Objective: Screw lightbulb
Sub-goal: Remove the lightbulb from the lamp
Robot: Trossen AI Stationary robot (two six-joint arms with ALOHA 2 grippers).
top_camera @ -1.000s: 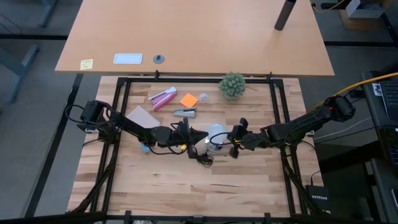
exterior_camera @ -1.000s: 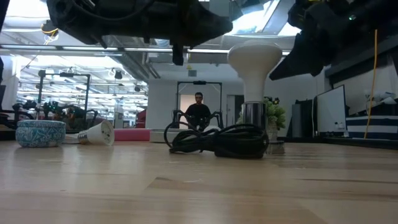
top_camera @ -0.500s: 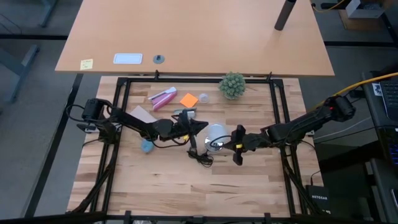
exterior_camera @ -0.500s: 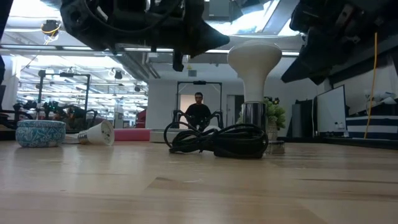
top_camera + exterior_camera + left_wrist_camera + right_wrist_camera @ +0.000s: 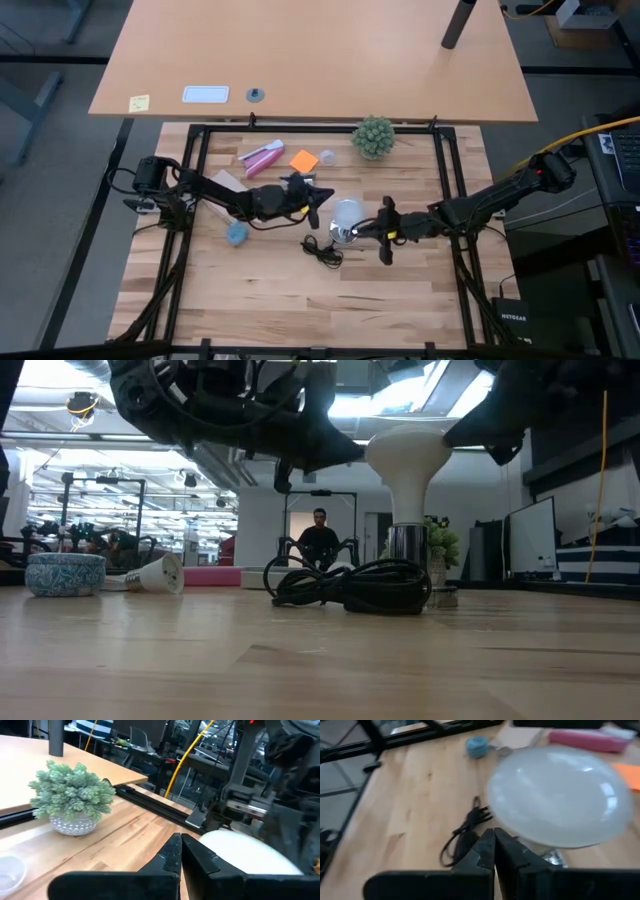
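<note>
Lightbulb [image 5: 346,213] sits mid-tabletop [image 5: 400,290] in high view, dome up on a shiny socket [image 5: 343,235], black cord [image 5: 322,251] coiled beside it. Left tool [image 5: 312,196] hangs just beside the bulb, right tool [image 5: 384,232] on the other side; both w/ fingers pressed together, holding nothing.

Low view: bulb [image 5: 409,460] upright on socket [image 5: 408,547], cord [image 5: 345,586] piled in front. Arms are dark shapes cut off at the top, tips hard to tell apart. A second white bulb [image 5: 156,574] lies on its side near a blue bowl [image 5: 65,573].

Left wrist: closed fingers [image 5: 175,855], bulb dome [image 5: 245,852] partly hidden behind them; plant ball [image 5: 72,795] beyond.

Right wrist: fingers [image 5: 492,850] together, tips at the dome's [image 5: 560,795] lower left edge, covering most of the socket.
</note>
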